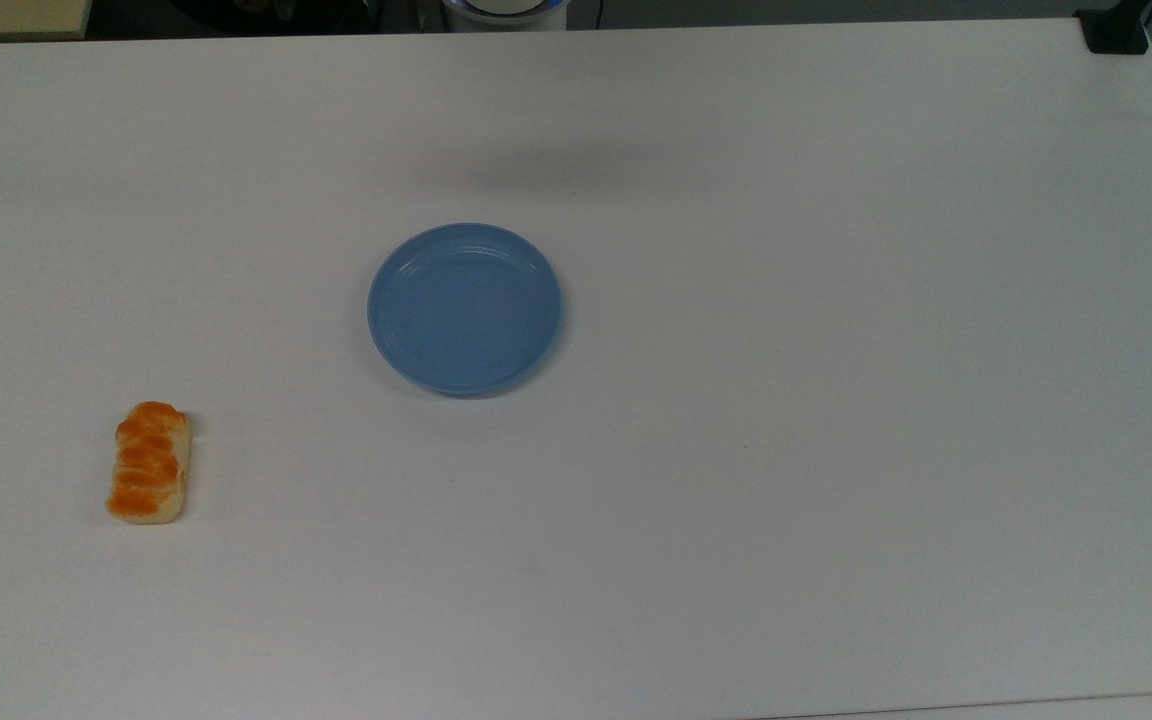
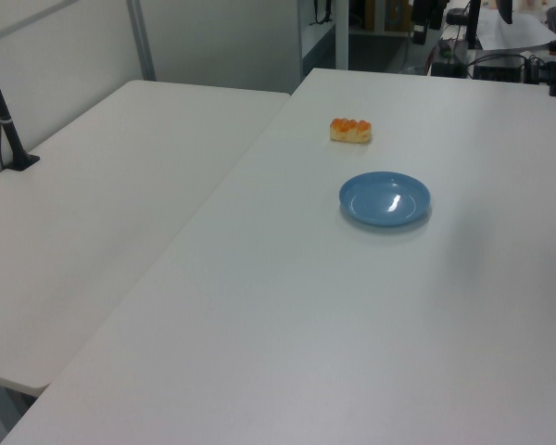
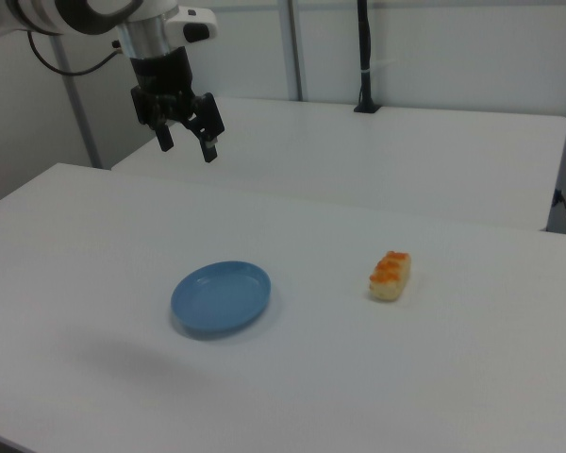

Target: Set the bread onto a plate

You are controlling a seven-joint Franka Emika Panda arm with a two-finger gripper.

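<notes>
We see the bread (image 1: pixel 148 463) lying flat on the white surface (image 1: pixel 836 400), well apart from the plate (image 1: pixel 465 308) and touching nothing else. It is a small oblong loaf with rounded ends, its sides pale cream and its top a glossy orange-brown, lumpy and braided across its length. In the top view it sits near the top view's left edge, below and left of the plate, with its long axis running up and down. In the left view the bread (image 2: pixel 350 130) lies beyond the plate (image 2: pixel 385 199), and in the right view the bread (image 3: pixel 391 275) rests to the right view's right of the plate (image 3: pixel 221 297). The plate is round, shallow and light blue, with a raised rim and a plain smooth inside that holds nothing. In the right view we find the pincer (image 3: pixel 186 143) hanging in the air at upper left, high above the surface and well away from both bread and plate. Its two dark fingers (image 3: pixel 208 147) point down, spread wide apart, with nothing between them.
</notes>
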